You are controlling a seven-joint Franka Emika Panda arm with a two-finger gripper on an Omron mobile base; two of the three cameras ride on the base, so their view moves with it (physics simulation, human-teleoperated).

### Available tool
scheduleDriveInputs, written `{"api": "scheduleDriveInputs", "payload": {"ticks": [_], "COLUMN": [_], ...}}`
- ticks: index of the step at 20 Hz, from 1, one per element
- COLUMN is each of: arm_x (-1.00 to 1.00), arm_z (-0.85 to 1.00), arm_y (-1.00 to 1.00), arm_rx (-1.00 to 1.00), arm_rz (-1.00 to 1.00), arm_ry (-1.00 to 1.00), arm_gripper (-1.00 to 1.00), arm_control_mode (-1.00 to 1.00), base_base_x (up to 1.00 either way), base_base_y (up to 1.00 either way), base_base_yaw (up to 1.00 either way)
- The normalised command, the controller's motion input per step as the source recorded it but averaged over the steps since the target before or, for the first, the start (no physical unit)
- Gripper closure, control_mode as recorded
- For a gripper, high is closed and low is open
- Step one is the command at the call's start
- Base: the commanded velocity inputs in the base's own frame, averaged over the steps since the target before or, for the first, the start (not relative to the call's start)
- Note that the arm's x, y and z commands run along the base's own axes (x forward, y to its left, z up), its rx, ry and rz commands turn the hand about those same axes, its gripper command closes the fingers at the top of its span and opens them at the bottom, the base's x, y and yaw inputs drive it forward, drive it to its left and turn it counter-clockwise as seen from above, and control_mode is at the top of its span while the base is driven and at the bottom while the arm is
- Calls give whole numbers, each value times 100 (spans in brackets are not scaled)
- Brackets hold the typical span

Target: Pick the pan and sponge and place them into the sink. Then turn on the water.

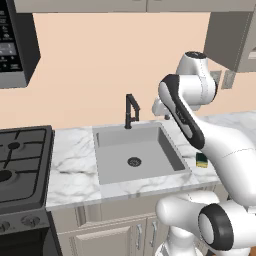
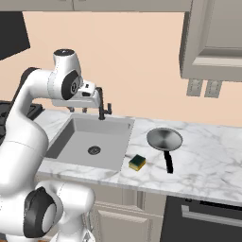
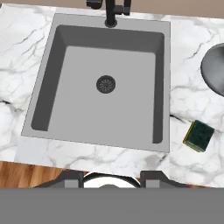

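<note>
The grey sink (image 1: 150, 136) (image 2: 75, 126) (image 3: 109, 38) holds nothing but its round drain (image 3: 106, 84). No water runs from the black faucet (image 1: 131, 111) (image 2: 100, 105) at its back rim. On the marble counter right of the basin lies the grey pan (image 2: 164, 138) (image 3: 215, 69), its black handle (image 2: 168, 162) pointing toward the front edge. The yellow and green sponge (image 1: 201, 160) (image 2: 137, 162) (image 3: 198, 136) sits near the sink's front right corner. My gripper (image 2: 78, 109) (image 3: 111, 179) hangs high above the basin, open with nothing between its fingers.
A black gas stove (image 1: 20, 160) stands left of the sink, under a microwave (image 1: 15, 45). Upper cabinets (image 2: 212, 38) and wall outlets (image 2: 203, 88) are at the right. The counter (image 2: 212, 156) runs on to the right beyond the pan.
</note>
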Motion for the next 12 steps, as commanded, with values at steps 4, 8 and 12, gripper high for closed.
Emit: {"api": "scheduleDriveInputs", "payload": {"ticks": [4,8,12], "arm_x": [0,0,0], "arm_z": [0,0,0], "arm_y": [-5,-9,-10], "arm_rx": [0,0,-1], "arm_rz": [0,0,0], "arm_ry": [0,0,0], "arm_gripper": [-100,-100,-100], "arm_control_mode": [-100,-100,-100], "base_base_x": [0,0,0], "base_base_y": [0,0,0], "base_base_yaw": [0,0,0]}}
